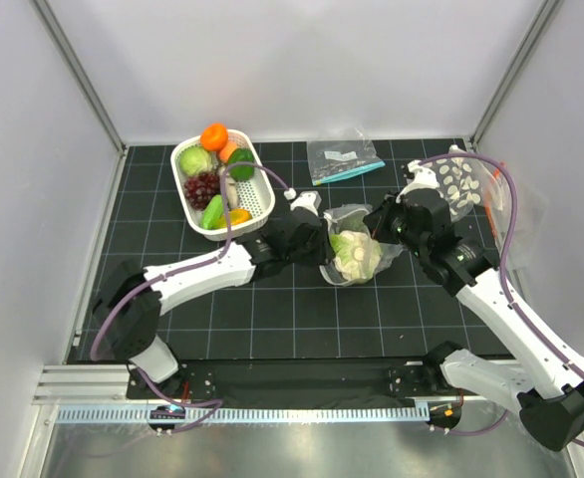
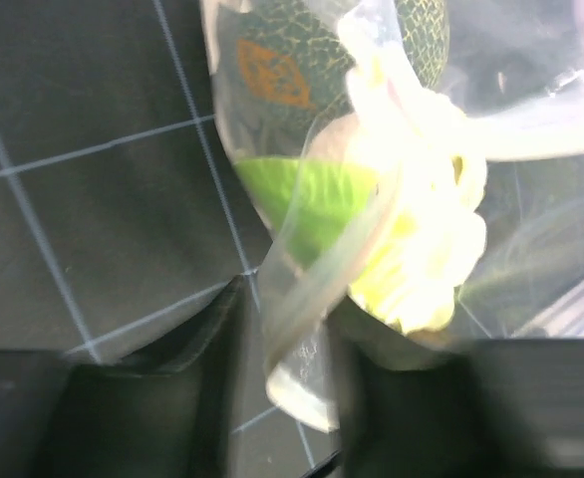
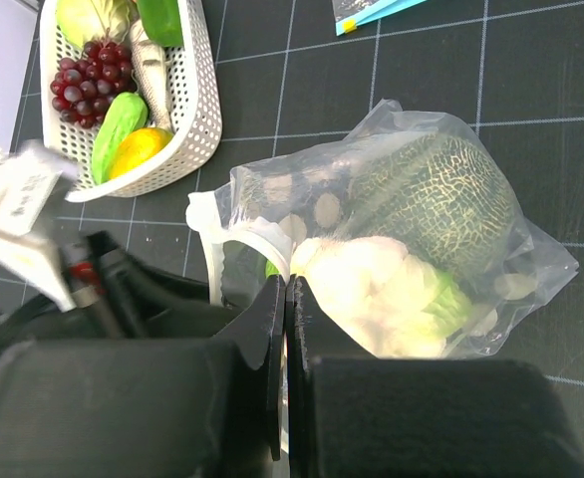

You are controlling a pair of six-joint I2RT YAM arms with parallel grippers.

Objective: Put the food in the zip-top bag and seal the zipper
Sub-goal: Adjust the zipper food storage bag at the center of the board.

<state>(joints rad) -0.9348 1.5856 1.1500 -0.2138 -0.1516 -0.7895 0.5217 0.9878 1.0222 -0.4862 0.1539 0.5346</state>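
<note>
The zip-top bag [image 1: 360, 251] lies on the mat and holds the dark green melon [image 3: 441, 199] and the white cauliflower [image 3: 372, 294]. Both also show in the left wrist view, the melon [image 2: 302, 60] above the cauliflower [image 2: 422, 229]. My right gripper [image 3: 287, 289] is shut on the bag's white zipper [image 3: 252, 234] at the mouth; in the top view it [image 1: 379, 227] sits at the bag's right. My left gripper [image 1: 322, 237] is at the bag's left. In its wrist view the jaws [image 2: 287, 314] stand apart, with the zipper's end [image 2: 317, 289] lying between them.
A white basket [image 1: 184, 194] at the back left holds more toy food, including grapes [image 3: 83, 80]. A small clear bag with a teal strip [image 1: 344, 159] lies at the back. A dotted bag and a clear bag with an orange-red strip [image 1: 461, 184] lie at the back right.
</note>
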